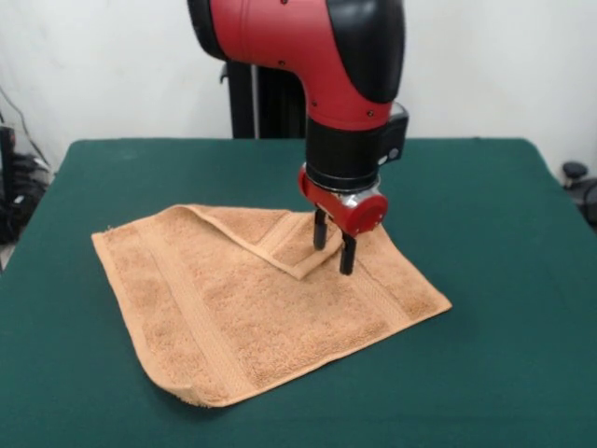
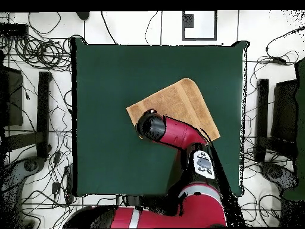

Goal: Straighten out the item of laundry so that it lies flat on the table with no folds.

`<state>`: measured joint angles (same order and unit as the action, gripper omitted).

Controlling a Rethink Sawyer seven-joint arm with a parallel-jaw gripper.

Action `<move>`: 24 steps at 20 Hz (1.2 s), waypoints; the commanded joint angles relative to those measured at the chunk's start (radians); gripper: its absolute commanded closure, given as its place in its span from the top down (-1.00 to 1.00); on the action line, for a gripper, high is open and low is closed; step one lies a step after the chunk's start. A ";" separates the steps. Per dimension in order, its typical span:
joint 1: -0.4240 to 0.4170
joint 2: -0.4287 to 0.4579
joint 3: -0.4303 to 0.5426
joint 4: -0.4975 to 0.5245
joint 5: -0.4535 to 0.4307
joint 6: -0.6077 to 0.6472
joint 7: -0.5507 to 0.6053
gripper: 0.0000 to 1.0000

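one folded-over corner of the towel point(image 1: 280, 238), which lies mid-counter point(image 1: 485, 196), sits directly beneath the pincer point(image 1: 334, 250), whose parted, empty fingers straddle the flap's edge, pointing straight down.

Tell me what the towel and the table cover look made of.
Towel: terry cloth, probably cotton; its tan-orange surface is nubbly and matte, with flatter woven bands and hemmed edges. Table cover: likely felt; plain dark green, matte, no visible weave.
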<state>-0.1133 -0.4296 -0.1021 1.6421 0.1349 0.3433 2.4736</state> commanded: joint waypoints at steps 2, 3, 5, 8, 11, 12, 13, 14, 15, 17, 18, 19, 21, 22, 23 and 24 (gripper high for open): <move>0.034 0.000 -0.020 -0.045 -0.100 0.119 -0.035 1.00; 0.032 0.003 -0.021 -0.048 -0.102 0.118 -0.033 1.00; 0.029 0.007 -0.020 -0.052 -0.110 0.114 -0.027 1.00; 0.019 0.029 -0.023 -0.069 -0.136 0.097 -0.030 1.00; -0.007 0.081 -0.004 -0.076 -0.161 0.037 -0.029 1.00; -0.010 0.104 -0.003 -0.077 -0.169 -0.001 -0.021 1.00; -0.014 0.113 -0.001 -0.078 -0.172 -0.014 -0.015 1.00; -0.021 0.129 0.003 -0.078 -0.173 -0.027 -0.007 1.00; -0.026 0.137 0.008 -0.079 -0.174 -0.030 -0.002 1.00; -0.042 0.176 0.026 -0.092 -0.172 -0.046 0.006 1.00; -0.046 0.192 0.030 -0.098 -0.172 -0.054 0.011 1.00; -0.045 0.201 0.029 -0.104 -0.172 -0.049 0.013 1.00; -0.029 0.222 0.008 -0.118 -0.169 -0.038 0.029 1.00; -0.021 0.231 -0.003 -0.122 -0.168 -0.032 0.036 1.00; -0.029 0.237 0.002 -0.125 -0.168 -0.033 0.032 1.00; -0.036 0.244 0.008 -0.129 -0.169 -0.034 0.028 1.00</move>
<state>-0.1470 -0.3561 -0.1510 1.5558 0.0011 0.3373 2.4736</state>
